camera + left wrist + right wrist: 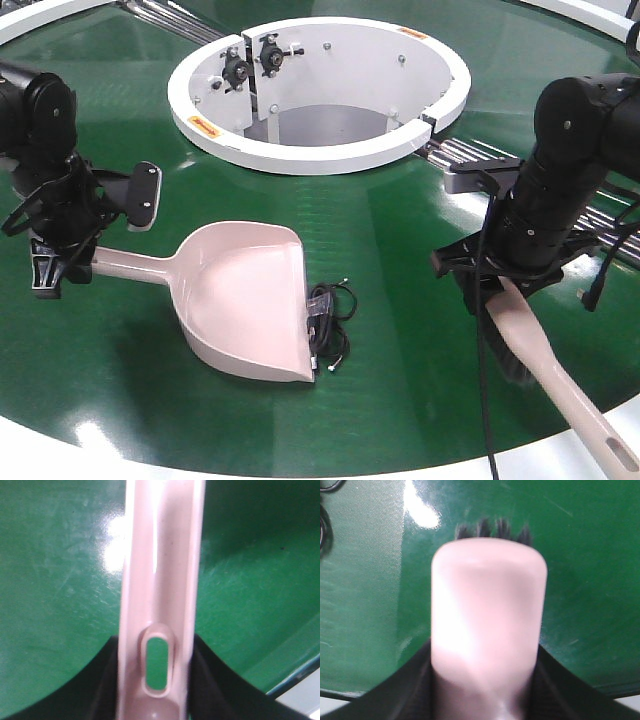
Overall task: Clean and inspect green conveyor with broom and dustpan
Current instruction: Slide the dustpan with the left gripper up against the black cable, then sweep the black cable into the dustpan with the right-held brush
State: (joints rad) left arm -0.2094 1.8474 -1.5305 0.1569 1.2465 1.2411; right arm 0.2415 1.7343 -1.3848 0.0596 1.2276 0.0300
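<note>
Dark green, pale pink, black and white.
The green conveyor (400, 230) is glossy dark green with white glare patches. Its central ring (320, 152) is white with small orange labels (one at 9 o'clock on the ring). The dustpan (245, 295) and the broom (560, 385) share one plain pale pinkish-beige, and the broom's bristles (502, 528) are black. The cable (328, 315) at the dustpan's 3 o'clock is black. The roller strips (470, 152) are silver. The left gripper (70, 262) and right gripper (500, 290) are black.
</note>
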